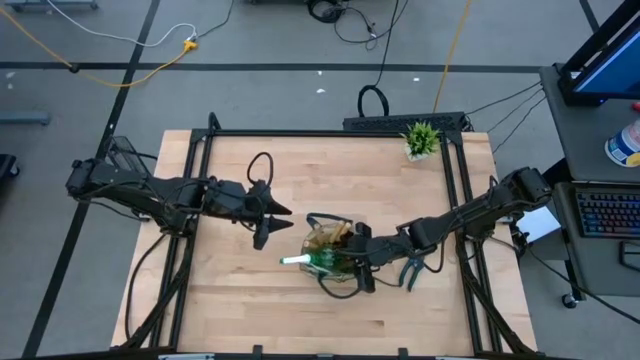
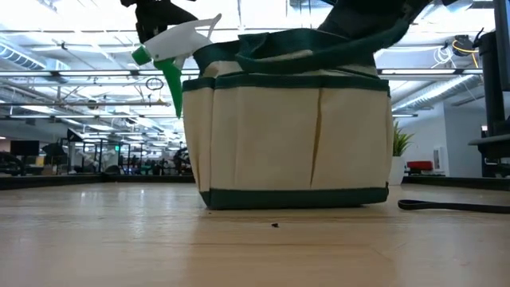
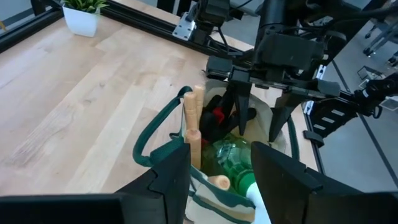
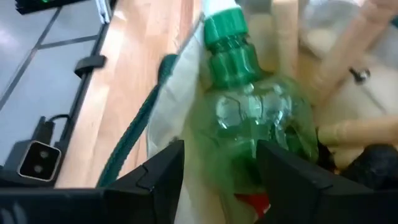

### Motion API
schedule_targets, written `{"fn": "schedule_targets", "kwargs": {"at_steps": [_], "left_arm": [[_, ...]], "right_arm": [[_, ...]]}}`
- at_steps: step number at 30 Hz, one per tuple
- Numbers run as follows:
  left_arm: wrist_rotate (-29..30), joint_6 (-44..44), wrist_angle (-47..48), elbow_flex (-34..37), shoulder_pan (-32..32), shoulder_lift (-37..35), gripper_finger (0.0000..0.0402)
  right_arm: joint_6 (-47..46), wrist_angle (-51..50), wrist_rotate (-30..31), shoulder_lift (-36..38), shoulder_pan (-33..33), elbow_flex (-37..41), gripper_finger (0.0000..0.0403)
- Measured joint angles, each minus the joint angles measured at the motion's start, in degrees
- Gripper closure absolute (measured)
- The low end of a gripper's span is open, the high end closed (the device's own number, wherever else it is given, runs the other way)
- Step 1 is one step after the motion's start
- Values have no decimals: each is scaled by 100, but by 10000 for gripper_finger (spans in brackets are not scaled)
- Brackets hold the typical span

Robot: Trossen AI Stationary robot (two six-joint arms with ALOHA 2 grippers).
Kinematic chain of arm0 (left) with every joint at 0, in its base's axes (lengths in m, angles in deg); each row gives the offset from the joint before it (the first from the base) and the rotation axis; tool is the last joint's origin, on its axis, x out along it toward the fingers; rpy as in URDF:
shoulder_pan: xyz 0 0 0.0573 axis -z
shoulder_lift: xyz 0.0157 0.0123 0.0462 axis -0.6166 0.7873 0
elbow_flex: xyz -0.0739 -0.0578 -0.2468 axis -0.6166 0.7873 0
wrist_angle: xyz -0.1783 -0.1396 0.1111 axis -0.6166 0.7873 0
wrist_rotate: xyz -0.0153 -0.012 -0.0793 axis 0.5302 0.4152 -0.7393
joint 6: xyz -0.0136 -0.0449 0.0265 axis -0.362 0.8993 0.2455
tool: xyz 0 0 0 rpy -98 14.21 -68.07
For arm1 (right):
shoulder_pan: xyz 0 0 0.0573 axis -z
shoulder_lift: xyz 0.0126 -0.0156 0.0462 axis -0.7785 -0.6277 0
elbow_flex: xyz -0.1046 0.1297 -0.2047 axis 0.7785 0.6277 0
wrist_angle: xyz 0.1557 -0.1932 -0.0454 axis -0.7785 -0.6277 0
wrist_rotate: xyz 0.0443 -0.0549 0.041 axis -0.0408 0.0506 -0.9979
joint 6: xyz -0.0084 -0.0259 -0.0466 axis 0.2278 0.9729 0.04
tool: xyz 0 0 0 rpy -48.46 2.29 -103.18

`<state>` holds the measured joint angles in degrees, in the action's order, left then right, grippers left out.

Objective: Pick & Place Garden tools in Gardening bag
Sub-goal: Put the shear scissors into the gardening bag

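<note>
Gardening bag [image 1: 335, 250] sits mid-counter, slightly toward the near edge, upright on its base as the low view shows. Your count so far: the spray bottle [image 4: 255, 118] lies inside with its white nozzle poking over the bag's left rim; several wooden handles [image 3: 194, 124] stand up within; a red-and-black item [image 3: 214, 118] is tucked among them. Most of the tools look stowed.

Left to do, by my reading: the pruning shears [image 1: 412, 268] lie on the counter [image 1: 230, 300] just right of the bag, beside the right arm. No other loose tool shows. The potted plant [image 1: 422, 140] at the far right corner stays out of this.

Right claw [image 3: 261, 134] is over the bag's mouth, pointing down into it, fingers apart and holding nothing; the bottle lies just below between them but is not gripped. Its arm reaches in low from the counter's right side, elbow bent.

Left claw [image 1: 270, 225] hangs just left of the bag, aimed toward it, fingers spread and empty. Its arm stretches in from the counter's left edge.

Likely next: you lift the right claw clear and go for the shears.
</note>
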<state>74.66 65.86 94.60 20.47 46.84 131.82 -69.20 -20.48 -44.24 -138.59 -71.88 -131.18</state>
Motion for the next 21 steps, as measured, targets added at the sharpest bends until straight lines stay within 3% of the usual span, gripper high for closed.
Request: {"fn": "schedule_targets", "kwargs": {"at_steps": [21], "left_arm": [[4, -69, 0, 0, 2, 0, 227]], "right_arm": [[507, 240, 740, 191, 60, -40, 211]]}}
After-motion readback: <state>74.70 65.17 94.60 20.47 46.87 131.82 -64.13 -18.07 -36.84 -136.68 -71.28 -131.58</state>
